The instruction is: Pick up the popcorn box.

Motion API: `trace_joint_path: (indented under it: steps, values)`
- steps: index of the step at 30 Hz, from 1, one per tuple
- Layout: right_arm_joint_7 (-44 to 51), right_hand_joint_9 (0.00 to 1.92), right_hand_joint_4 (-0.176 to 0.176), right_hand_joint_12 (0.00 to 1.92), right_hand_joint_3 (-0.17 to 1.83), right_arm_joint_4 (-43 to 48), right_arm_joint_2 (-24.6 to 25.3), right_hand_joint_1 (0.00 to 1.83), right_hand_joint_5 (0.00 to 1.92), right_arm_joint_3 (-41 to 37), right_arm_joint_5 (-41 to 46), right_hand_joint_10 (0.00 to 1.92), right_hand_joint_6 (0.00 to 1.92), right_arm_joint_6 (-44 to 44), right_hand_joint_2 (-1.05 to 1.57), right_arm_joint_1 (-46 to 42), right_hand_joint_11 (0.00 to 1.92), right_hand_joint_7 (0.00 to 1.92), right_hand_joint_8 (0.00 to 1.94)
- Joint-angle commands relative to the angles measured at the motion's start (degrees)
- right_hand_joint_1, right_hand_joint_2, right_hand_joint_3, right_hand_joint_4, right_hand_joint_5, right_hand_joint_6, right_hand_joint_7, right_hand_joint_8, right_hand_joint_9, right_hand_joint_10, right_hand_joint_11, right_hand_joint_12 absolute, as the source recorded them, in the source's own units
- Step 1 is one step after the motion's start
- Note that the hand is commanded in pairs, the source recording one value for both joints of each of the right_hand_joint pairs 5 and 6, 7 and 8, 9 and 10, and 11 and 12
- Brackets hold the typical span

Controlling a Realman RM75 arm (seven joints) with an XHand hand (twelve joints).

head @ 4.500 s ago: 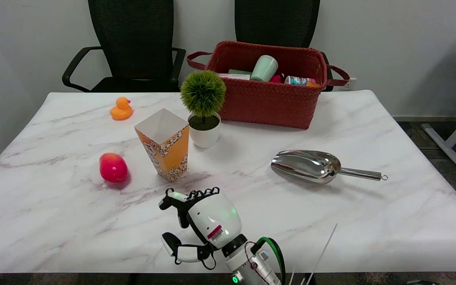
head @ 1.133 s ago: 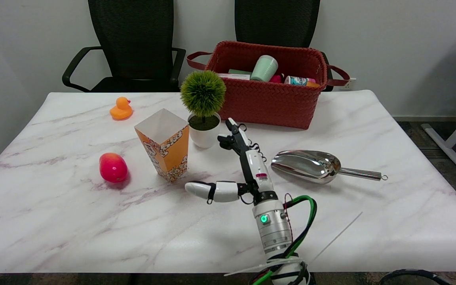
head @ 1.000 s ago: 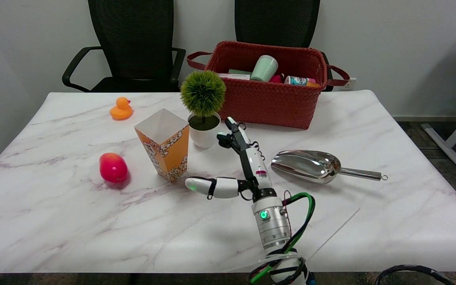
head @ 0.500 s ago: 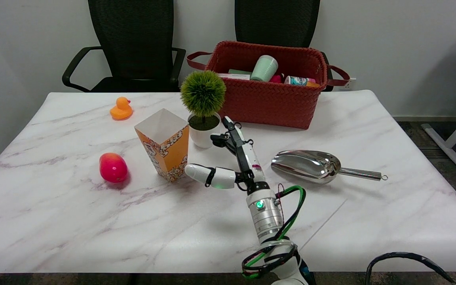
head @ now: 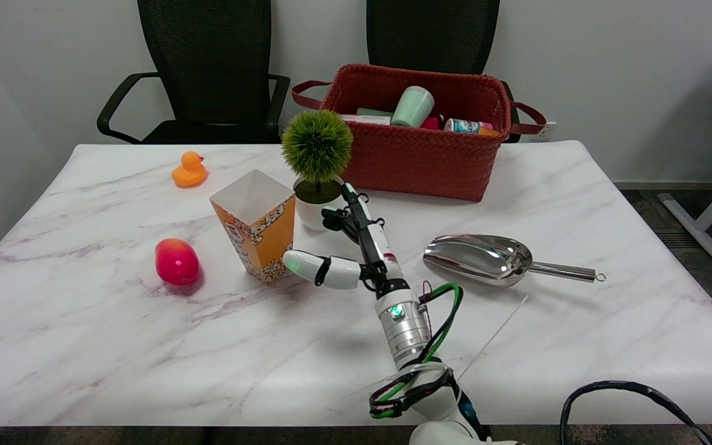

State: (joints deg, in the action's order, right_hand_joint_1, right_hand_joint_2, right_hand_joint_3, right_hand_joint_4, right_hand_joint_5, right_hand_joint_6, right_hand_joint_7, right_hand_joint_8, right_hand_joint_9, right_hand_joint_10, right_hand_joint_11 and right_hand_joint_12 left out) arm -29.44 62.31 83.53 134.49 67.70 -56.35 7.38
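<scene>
A: What is the biggest thing here?
B: The white marble-patterned table (head: 547, 346). At its far edge sits a red woven basket with handles (head: 421, 154), holding a pale green cup and other small items.

A: And the arm?
B: The white right arm (head: 405, 321) reaches in from the near side, its black-and-white right hand (head: 347, 247) spread wide, holding nothing. The thumb points left, its tip right at the near right corner of the box; the other fingers stretch far, beside the white pot.

A: Where is the task's thing?
B: The orange-and-white paper popcorn box (head: 256, 226) stands upright left of centre, just left of the hand.

A: The rest?
B: A shiny metal scoop (head: 492, 258) lies right; a round green plant in a white pot (head: 317, 167) stands just beyond the box; a red-pink fruit toy (head: 177, 261) lies left; a small orange rubber duck (head: 189, 170) sits far left.
</scene>
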Motion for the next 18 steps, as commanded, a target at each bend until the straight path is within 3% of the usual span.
trace_joint_path:
  steps: [1, 13, 18]
  values:
    - [-4.32, 0.45, 0.0, 0.14, 0.32, -4.94, 2.32, 0.87, 0.06, 0.3, 0.6, 0.45, 0.06, 2.45, 0.31, 2.56, 0.14, 0.42, 0.42]
    - [-4.32, 0.42, 0.0, 0.06, 0.28, -5.3, 2.97, 0.84, 0.16, 0.06, 0.6, 0.42, 0.16, 2.45, 0.34, 2.73, 0.06, 0.42, 0.42]
    - [-4.32, 0.41, 0.0, 0.05, 0.25, -5.76, 3.37, 0.83, 0.45, 0.06, 0.6, 0.41, 0.45, 2.45, 0.37, 3.05, 0.05, 0.42, 0.42]
